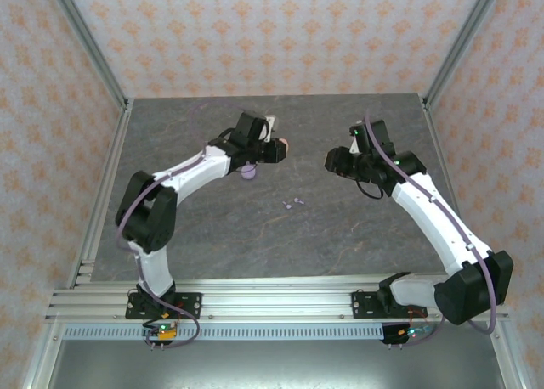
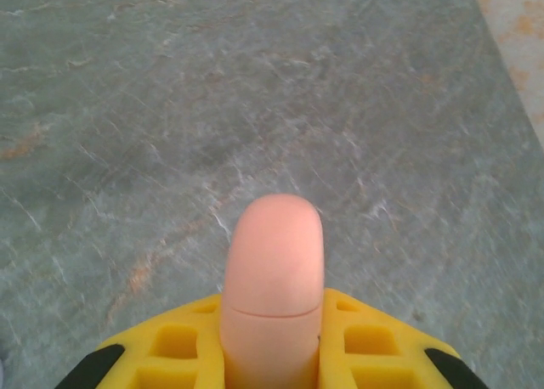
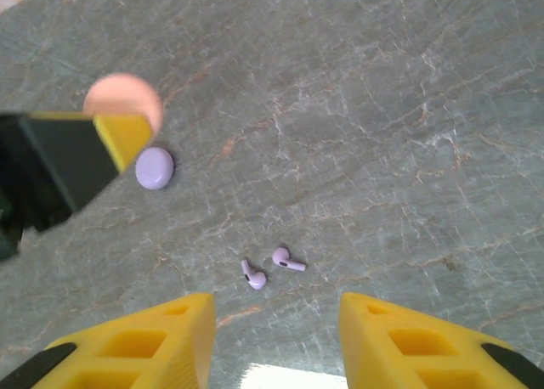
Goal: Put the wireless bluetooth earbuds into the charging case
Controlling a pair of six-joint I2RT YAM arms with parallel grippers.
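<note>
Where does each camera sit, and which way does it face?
Top external: above and behind, facing down on the table; both arms show.
Left wrist: on that arm, faces along the left tool, shut on a pink case.
Right wrist: likewise, facing down through the open right tool at purple earbuds.
Top and right wrist share the earbuds.

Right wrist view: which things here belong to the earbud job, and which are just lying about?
Job: two purple earbuds loose on the table; pink case clamped in the left gripper; open right gripper aimed at the earbuds.
Lying about: purple case, untouched on the table, though its colour matches the earbuds, so probably needed.
</note>
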